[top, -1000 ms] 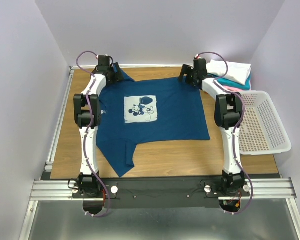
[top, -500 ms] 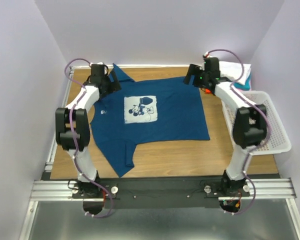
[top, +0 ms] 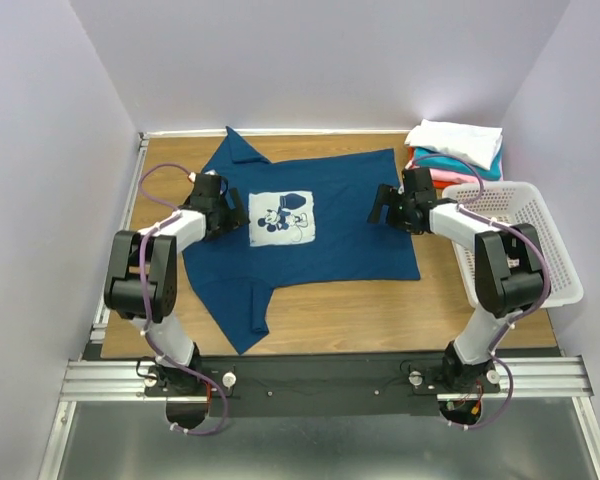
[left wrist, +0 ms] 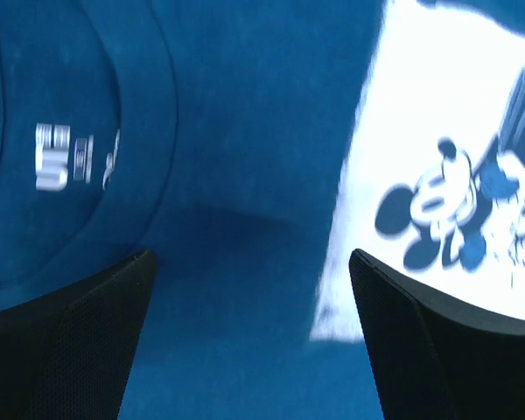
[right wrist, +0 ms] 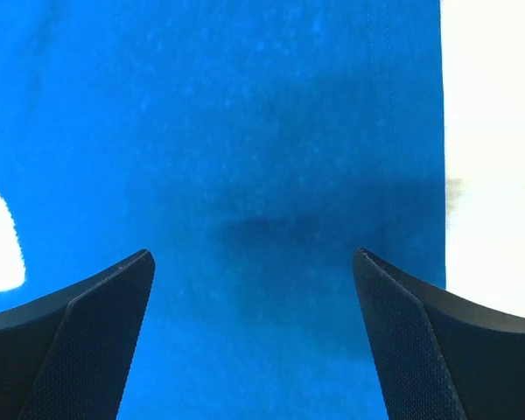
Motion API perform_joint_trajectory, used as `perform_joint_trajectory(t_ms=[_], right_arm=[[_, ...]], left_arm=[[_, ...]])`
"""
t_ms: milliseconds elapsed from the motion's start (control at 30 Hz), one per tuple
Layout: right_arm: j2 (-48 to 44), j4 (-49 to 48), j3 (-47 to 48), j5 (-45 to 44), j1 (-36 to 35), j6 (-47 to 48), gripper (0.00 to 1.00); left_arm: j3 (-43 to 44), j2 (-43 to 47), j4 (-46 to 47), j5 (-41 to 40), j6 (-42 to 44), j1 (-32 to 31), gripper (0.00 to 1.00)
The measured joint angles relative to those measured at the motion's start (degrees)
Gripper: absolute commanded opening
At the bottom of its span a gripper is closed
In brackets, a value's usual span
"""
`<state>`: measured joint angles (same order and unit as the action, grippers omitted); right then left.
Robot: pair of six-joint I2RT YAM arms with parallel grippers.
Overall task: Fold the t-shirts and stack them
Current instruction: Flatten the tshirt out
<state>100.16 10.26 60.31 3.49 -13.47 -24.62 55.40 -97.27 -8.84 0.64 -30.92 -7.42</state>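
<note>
Shirt first: the soft navy blue t-shirt (top: 330,240) with the white mouse picture lies flat on the wooden table (top: 380,310), neck left, hem right. The left tool (top: 230,208) hangs wide open by the neck, the right tool (top: 385,207) wide open by the hem. Both are empty.

High rear camera looks down; both wrist cameras closely face the navy t-shirt (top: 350,235).
</note>
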Motion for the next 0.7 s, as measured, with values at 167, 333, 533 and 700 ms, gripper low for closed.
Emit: perform_joint_trajectory(t_ms=[167, 333, 533, 700], right_arm=[[4.3, -0.5, 2.6, -1.0, 0.0, -0.5, 1.0], [7.9, -1.4, 6.9, -2.3, 0.0, -0.7, 1.0], [11.8, -1.9, 11.7, -3.9, 0.0, -0.3, 1.0], [11.3, -1.5, 12.4, -3.2, 0.0, 2.2, 1.0]], left_arm=[[9.6, -8.2, -0.5, -1.6, 0.0, 0.2, 0.98], [19.1, -15.5, -1.4, -2.4, 0.1, 0.5, 0.98], [25.9, -19.6, -4.9, -3.3, 0.7, 1.3, 0.98], [26.4, -19.0, -7.1, -3.5, 0.9, 1.8, 0.98]])
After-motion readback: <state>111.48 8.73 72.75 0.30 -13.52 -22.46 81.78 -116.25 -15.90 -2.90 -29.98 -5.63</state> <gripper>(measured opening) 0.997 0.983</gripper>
